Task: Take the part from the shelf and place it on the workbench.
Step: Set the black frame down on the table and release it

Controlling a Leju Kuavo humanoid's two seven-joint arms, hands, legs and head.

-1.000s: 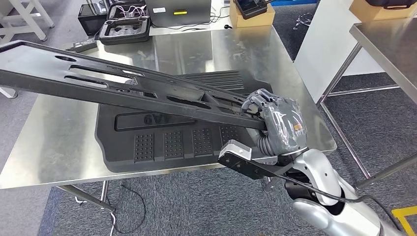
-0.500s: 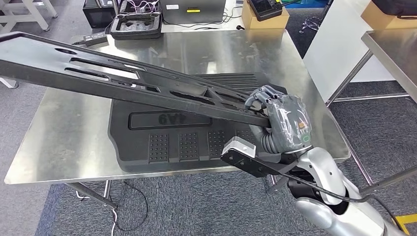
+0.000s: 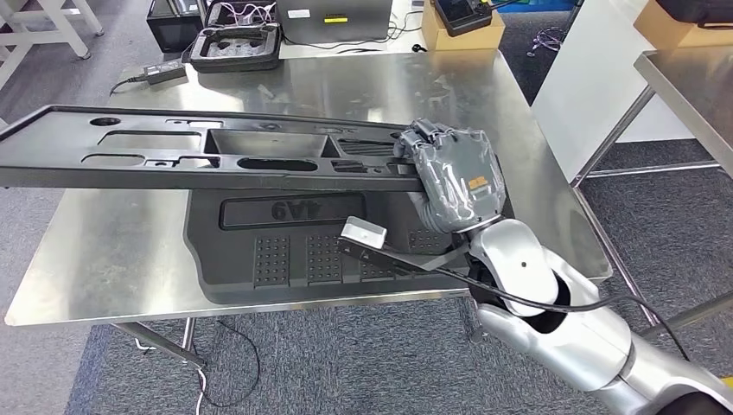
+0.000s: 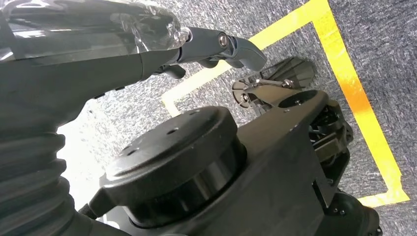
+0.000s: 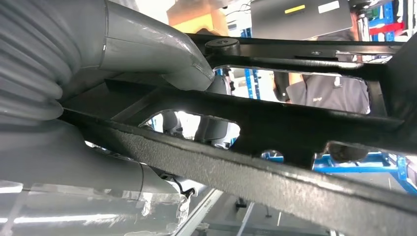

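Levelled out since the earlier frame, the long black plastic panel w/ cut-outs [image 3: 207, 160] now sits near-flat above the steel workbench [image 3: 112, 251] and ribbed black mat [image 3: 285, 259] — right hand [image 3: 454, 177] clamps its near end, probably to lay it down evenly; left hand [image 4: 216, 44] hangs empty, fingers look loosely apart.

Grey carpet floor [image 3: 363, 363]; yellow tape lines [image 4: 344, 73] on it. Steel table [image 3: 104, 251] centre, second steel table [image 3: 691, 78] at right, white panel [image 3: 596, 78] between.

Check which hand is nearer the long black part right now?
Right. The right hand grips the long black part at its end, above the workbench. The left hand hangs by the floor, away from it.
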